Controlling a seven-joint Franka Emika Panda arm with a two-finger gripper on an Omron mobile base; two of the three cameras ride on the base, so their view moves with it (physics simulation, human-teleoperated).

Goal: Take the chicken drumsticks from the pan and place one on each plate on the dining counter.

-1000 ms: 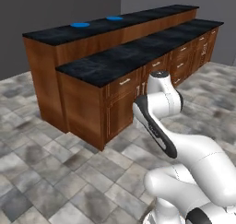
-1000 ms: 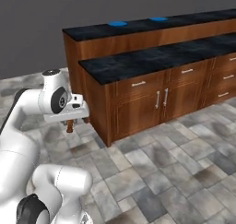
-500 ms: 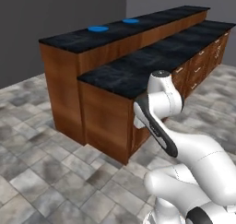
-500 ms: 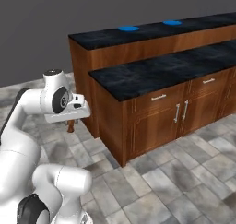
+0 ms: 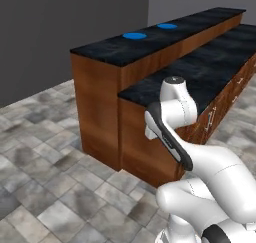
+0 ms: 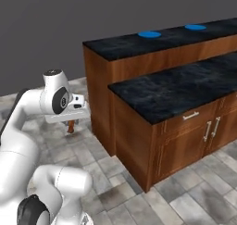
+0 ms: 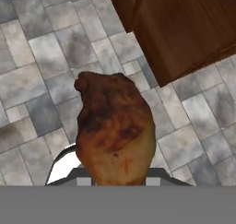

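My gripper (image 6: 71, 121) hangs over the tiled floor to the left of the counter's end, shut on one chicken drumstick (image 6: 71, 127). In the hand view that orange-brown drumstick (image 7: 115, 131) stands between the jaws, meaty end out, and hides the fingertips. Two blue plates (image 5: 134, 35) (image 5: 166, 25) lie bare on the black top of the dining counter (image 5: 107, 52). From the right they appear as a near plate (image 6: 149, 34) and a far plate (image 6: 196, 27) on the dining counter (image 6: 115, 46), well above and to the right of my hand. The pan is out of view.
A lower black-topped counter (image 6: 171, 87) with wood cabinets and metal handles (image 6: 190, 115) runs in front of the high bar. Its wood corner (image 7: 184, 29) is close to my hand. Grey tiled floor (image 5: 45, 162) spreads to the left, and a dark wall (image 6: 55, 20) stands behind.
The whole picture has shifted: the base has driven, and the counter's end now stands closer and more central. My gripper stays shut on the drumstick, in the same pose relative to the base.
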